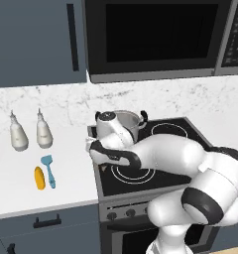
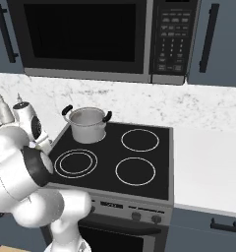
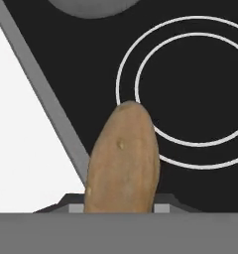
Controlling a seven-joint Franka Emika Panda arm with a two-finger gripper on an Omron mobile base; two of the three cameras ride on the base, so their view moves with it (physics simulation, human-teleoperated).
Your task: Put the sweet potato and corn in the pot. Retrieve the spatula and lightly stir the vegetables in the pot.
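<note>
My gripper [image 3: 119,205] is shut on the sweet potato [image 3: 123,158], a brown-orange tuber that sticks out ahead of the fingers. It hangs over the stove's left edge, beside the front-left burner ring [image 3: 190,82]. The steel pot [image 1: 129,120] [image 2: 88,125] stands on the back-left burner, beyond the hand, and its lower side shows at the top of the hand view. The yellow-orange corn [image 1: 39,177] and the light-blue spatula [image 1: 49,170] lie side by side on the white counter left of the stove.
Two white bottles [image 1: 18,133] [image 1: 43,130] stand on the counter behind the corn and spatula. A microwave [image 1: 150,34] hangs above the black stovetop [image 2: 139,167]. White counter [image 2: 208,167] extends to the right of the stove.
</note>
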